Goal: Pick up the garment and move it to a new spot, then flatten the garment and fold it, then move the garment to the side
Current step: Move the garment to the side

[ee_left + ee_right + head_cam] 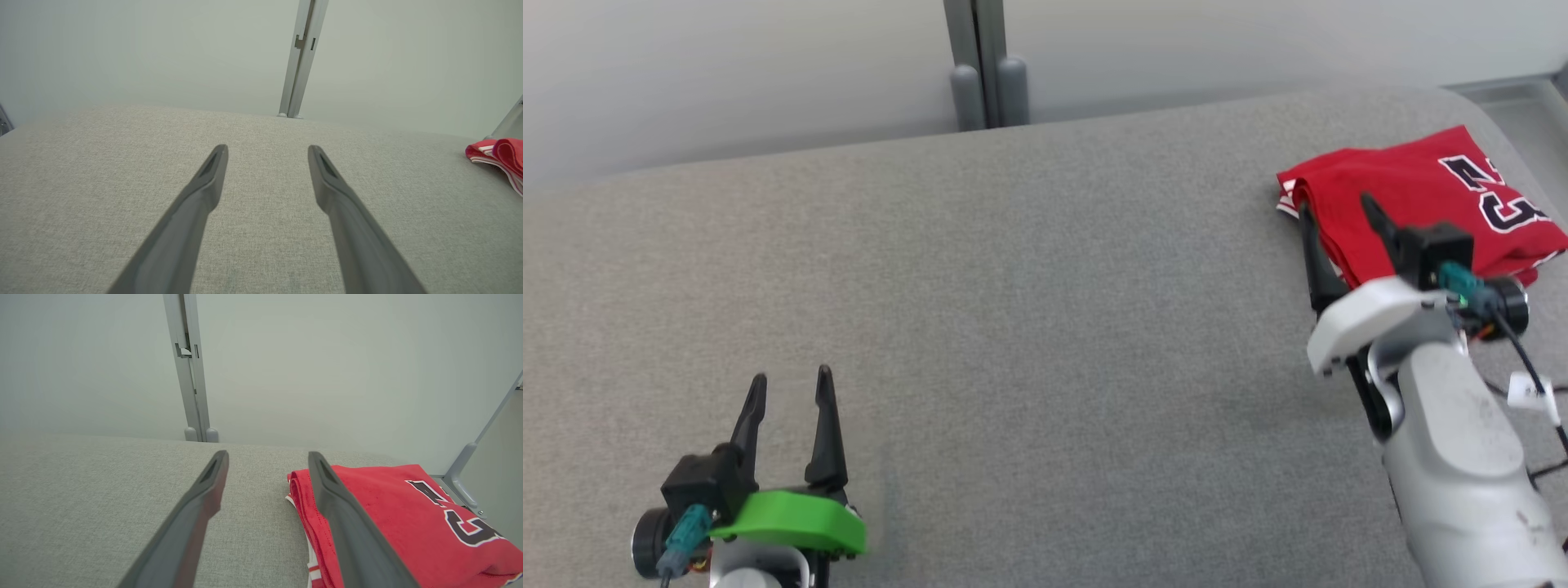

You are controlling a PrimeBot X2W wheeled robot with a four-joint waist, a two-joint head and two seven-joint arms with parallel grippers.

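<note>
The garment is a red jersey with dark white-edged numbers, folded into a flat stack at the far right of the grey table. My right gripper stands open at the stack's left edge, one finger over the red cloth and one over bare table, with nothing between them. The right wrist view has the folded garment under and right of the right finger. My left gripper is open at the near left, far from the garment, whose edge appears at the right of the left wrist view.
A grey post rises behind the table's far edge against a pale wall. A metal bracket stands just beyond the garment at the table's right end. Cables hang from my right wrist.
</note>
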